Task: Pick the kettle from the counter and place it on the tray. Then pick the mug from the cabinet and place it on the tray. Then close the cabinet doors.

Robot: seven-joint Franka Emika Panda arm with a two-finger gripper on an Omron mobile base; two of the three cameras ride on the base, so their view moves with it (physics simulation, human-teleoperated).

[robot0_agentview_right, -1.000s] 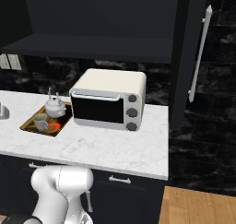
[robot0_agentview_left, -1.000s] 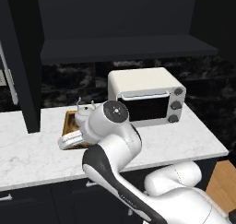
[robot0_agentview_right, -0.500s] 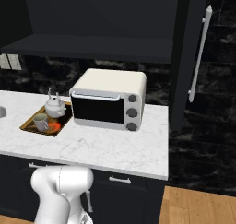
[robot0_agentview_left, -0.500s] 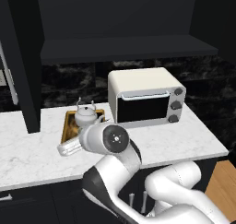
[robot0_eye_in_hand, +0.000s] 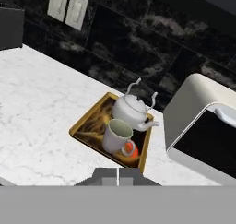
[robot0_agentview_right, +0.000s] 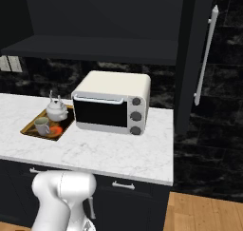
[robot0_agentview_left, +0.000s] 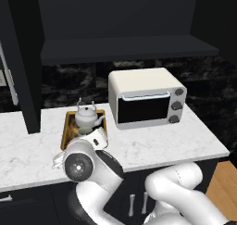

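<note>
The white-grey kettle stands at the back of the dark, gold-rimmed tray on the marble counter. The off-white mug stands upright in front of it, beside the orange-red spot. Both also show on the tray in the right base view: kettle, mug. My gripper hovers back from the tray's near edge, fingertips together and holding nothing. The black cabinet's doors stand open: left door, right door.
A cream toaster oven sits right of the tray on the counter. Wall outlets are on the black backsplash. My wrist and hand hide the tray's front in the left base view. Dark drawers run below.
My arm has drawn back from over the tray and dropped lower towards the counter's front edge. Kettle and mug stayed put on the tray.
</note>
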